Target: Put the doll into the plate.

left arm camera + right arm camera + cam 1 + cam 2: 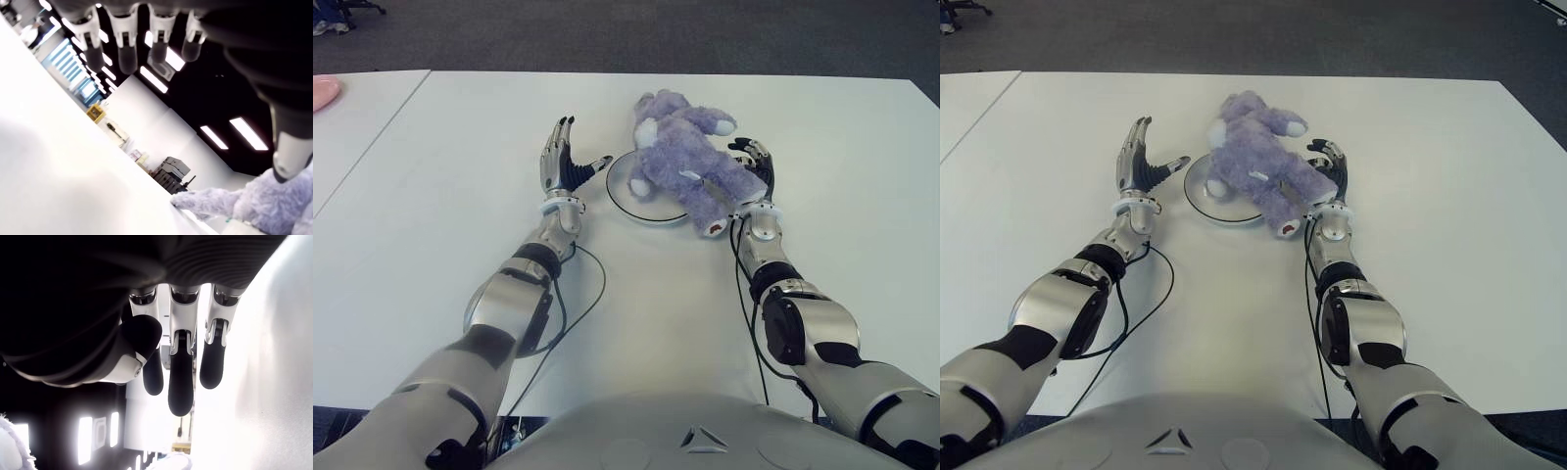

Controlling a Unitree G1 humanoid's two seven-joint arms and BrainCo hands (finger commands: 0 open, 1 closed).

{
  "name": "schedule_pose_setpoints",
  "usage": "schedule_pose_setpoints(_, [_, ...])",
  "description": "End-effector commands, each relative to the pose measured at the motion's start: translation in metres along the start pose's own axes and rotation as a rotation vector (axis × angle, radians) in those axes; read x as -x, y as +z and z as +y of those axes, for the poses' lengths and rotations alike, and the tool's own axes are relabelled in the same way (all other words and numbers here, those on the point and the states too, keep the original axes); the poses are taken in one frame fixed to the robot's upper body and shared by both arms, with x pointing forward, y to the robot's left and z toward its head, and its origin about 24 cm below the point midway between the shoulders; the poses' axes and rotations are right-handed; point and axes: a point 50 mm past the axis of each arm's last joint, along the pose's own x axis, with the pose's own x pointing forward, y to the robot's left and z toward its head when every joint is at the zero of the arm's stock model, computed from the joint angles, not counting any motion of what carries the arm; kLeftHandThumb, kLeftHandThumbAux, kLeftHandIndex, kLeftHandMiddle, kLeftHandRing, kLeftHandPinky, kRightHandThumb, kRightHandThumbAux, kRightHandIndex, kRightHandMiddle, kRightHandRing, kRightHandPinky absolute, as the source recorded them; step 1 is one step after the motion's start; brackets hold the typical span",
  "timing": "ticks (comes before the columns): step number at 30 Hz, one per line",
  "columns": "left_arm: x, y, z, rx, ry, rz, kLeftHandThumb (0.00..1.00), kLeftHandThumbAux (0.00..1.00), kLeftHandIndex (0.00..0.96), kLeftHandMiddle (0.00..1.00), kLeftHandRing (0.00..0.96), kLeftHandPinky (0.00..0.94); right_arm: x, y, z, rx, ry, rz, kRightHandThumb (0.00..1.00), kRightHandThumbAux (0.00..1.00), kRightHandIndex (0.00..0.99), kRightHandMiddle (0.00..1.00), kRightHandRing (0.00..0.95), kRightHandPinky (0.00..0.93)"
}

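Flanking purple doll (690, 162) on plate (625, 192): both hands, L (562, 159) & R (754, 166), fingers loose, white table (460, 157), grey carpet beyond.

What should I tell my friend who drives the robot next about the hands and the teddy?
Left hand: open, holding nothing, just left of the plate.
Right hand: fingers relaxed, holding nothing, close by the doll's right side.
Doll: purple teddy lying across the plate, legs hanging over the rim onto the white table.
Done: doll is on the plate.
Left: perhaps nudge it in fully, then pull both hands back.
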Motion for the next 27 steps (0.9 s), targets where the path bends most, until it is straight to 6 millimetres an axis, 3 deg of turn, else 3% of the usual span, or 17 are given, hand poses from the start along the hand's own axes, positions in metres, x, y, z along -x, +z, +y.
schedule_pose_setpoints(1, [0.055,-0.046,-0.026,0.025,-0.156,0.219,0.000,0.603,0.000,0.000,0.106,0.145,0.092,-0.104,-0.019,0.049,-0.013,0.487,1.000,0.704,0.261,0.318,0.499,0.366])
schedule_pose_setpoints(17, [0.093,-0.063,-0.031,0.095,-0.092,0.272,0.000,0.664,0.000,0.036,0.101,0.129,0.091,-0.104,-0.025,0.059,-0.010,0.494,1.000,0.705,0.237,0.343,0.500,0.366])
schedule_pose_setpoints(27, [0.106,-0.084,-0.030,0.199,-0.167,0.450,0.000,0.497,0.000,0.034,0.067,0.087,0.090,-0.103,-0.028,0.065,-0.015,0.483,1.000,0.704,0.233,0.351,0.479,0.377])
